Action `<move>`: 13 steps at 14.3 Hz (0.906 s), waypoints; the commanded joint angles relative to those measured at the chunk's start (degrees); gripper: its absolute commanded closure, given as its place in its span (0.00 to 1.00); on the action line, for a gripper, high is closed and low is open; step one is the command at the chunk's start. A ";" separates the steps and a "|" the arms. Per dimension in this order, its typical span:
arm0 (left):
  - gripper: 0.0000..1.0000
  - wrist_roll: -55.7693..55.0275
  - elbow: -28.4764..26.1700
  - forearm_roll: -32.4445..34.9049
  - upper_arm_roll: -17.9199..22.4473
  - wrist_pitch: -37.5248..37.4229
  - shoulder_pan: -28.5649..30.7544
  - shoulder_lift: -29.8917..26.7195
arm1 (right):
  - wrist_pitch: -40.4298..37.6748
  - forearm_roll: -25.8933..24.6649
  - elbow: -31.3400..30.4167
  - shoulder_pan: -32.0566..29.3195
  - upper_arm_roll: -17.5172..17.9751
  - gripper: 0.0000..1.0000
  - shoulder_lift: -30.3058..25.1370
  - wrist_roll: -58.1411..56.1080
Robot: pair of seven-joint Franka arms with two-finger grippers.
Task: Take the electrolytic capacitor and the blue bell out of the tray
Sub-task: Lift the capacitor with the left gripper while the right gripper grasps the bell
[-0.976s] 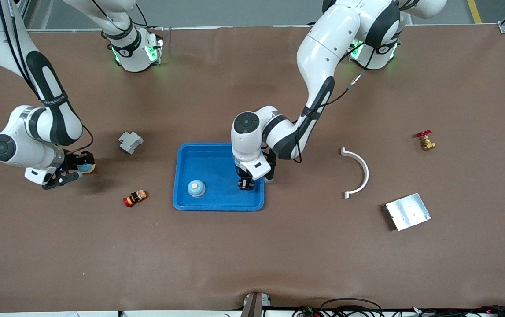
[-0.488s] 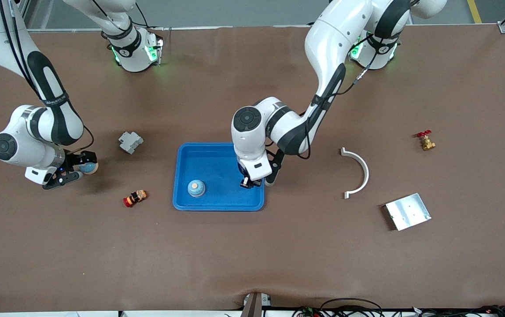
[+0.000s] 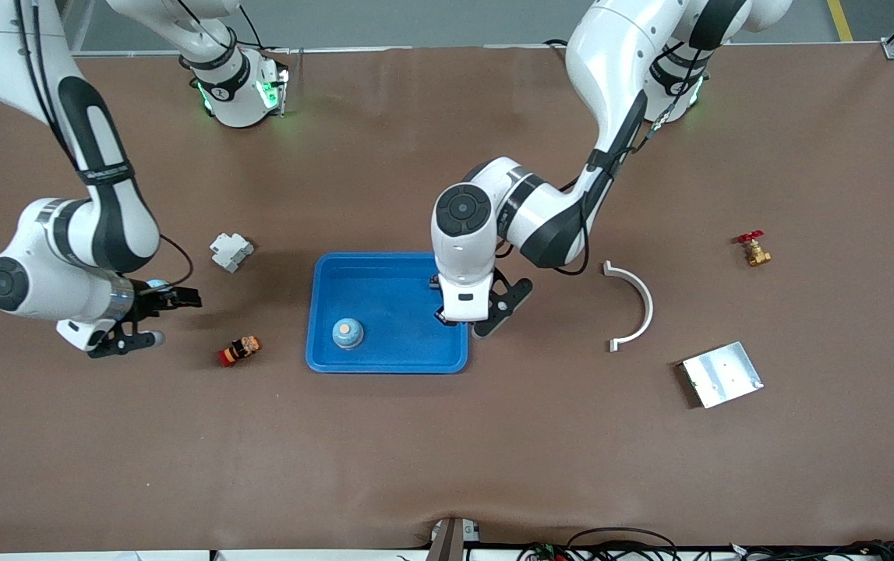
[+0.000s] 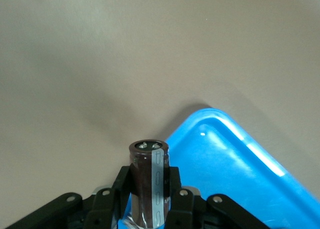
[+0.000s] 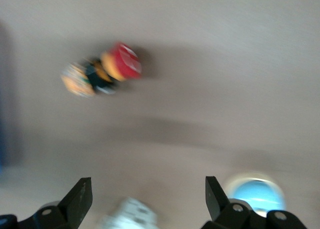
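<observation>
My left gripper [image 3: 450, 315] is shut on a dark brown capacitor [image 4: 150, 181] with a grey stripe. It holds the capacitor upright over the edge of the blue tray [image 3: 384, 292] at the left arm's end; the tray's corner also shows in the left wrist view [image 4: 240, 164]. A blue bell [image 3: 347, 333] with an orange top stands in the tray. My right gripper [image 3: 158, 318] is open and empty, well above the table. A second light-blue round thing [image 5: 255, 196] lies beside one of its fingers, outside the jaws, and is mostly hidden under the wrist in the front view [image 3: 154, 285].
A grey block [image 3: 231, 251] and a red and yellow button [image 3: 239, 351] lie between the right gripper and the tray. A white curved piece [image 3: 634, 304], a metal plate [image 3: 722, 374] and a brass valve [image 3: 753, 249] lie toward the left arm's end.
My left gripper has moved with the capacitor from inside the tray to over its edge. My right gripper has opened and let go of the light-blue round thing.
</observation>
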 commanded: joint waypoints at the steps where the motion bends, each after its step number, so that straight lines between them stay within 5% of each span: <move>1: 1.00 9.32 -7.68 -0.76 -0.01 -0.26 0.98 -5.40 | -0.90 5.27 2.89 5.79 -0.77 0.00 0.13 10.65; 9: 1.00 31.09 -21.41 -0.67 -0.19 6.87 6.06 -14.20 | 5.58 3.96 12.48 17.31 2.74 0.00 9.18 44.86; 13: 1.00 42.46 -24.21 -0.67 -0.10 6.95 8.27 -16.21 | 6.21 -6.83 18.36 21.27 3.01 0.00 15.50 57.69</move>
